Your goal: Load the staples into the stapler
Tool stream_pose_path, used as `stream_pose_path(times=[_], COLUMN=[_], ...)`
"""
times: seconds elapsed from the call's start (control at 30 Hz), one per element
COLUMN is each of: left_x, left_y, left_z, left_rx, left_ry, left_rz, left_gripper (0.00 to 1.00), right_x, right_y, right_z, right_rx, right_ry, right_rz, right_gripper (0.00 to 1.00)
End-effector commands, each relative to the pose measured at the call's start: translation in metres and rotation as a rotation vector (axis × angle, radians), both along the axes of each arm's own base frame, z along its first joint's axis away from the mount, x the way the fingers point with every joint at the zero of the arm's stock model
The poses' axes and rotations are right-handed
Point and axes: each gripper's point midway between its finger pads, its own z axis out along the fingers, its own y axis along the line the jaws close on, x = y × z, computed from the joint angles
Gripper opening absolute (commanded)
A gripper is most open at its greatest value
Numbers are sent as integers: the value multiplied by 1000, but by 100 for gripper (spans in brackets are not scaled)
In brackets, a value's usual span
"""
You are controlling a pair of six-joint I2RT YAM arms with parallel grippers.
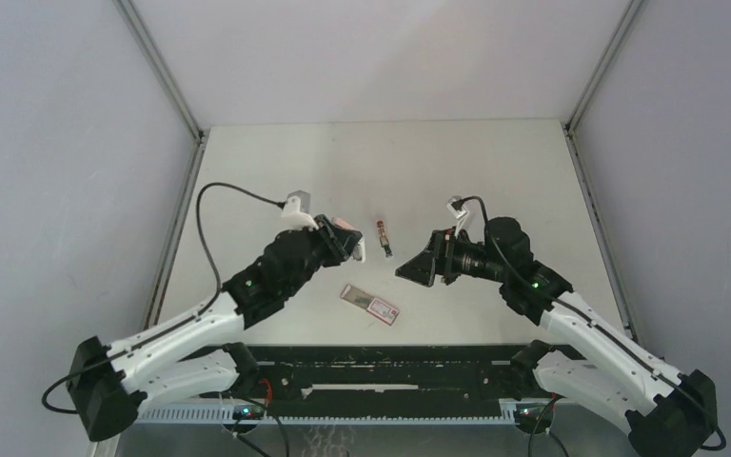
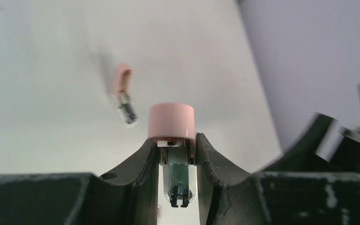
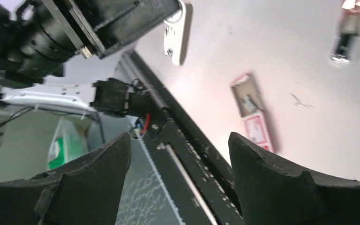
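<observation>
The fingers point(image 2: 138, 161) of the left gripper point(image 2: 177, 142) are clamped on the pink stapler point(image 2: 171, 121). It is held off the table point(image 1: 495, 171), its rounded pink end standing just past the fingertips and a bare metal channel running back between them. The fingers point(image 3: 272, 173) of the right gripper point(image 3: 179, 138) stand wide apart with nothing between them, pointed toward the left gripper but well apart from it. The staples pack point(image 3: 254, 116) lies flat on the table, below and beyond the right fingers and nearer the arm bases than either gripper, touched by neither. It looks open, with a grey tray slid partly out of the red-and-white sleeve. Whether a strip sits in the tray is too small to tell. A small pink-and-metal piece point(image 2: 124, 93) lies on the table ahead of the left fingers, between the two grippers. I cannot tell whether it belongs to the stapler. By my reading, the stapler is picked up and presented and the pack appears opened, but no staples show in either gripper, and none can be made out in the channel. The loading itself seems to be left: taking a strip from the pack, seating it in the channel and closing the stapler.
</observation>
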Motion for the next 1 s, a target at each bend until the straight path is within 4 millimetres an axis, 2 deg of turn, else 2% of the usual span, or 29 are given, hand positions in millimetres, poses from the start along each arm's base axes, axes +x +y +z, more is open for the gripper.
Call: stream_pose_path(times=[0.0,0.13,0.33,0.6,0.97], left_x=[30,47,69,91,104], left_y=[11,5,-7,-19,-32], left_z=[-24,-45,-76,-116,-148], left_rx=[232,304,372,454,505], left_ry=[69,122,204,276,324], left_rz=[97,145,212,275,292], left_gripper=[0,0,0,0,0], right_x=[16,23,32,36,39], right_y=[-34,-54,-71,-77,-80], right_z=[-34,-55,-67,-80,-88], right_rx=[-181,-295,-383,-441,-466], right_ry=[-9,3,-17,6,21], right_rz=[-144,-234,-304,-318,-316], right_gripper=[76,76,76,75,74])
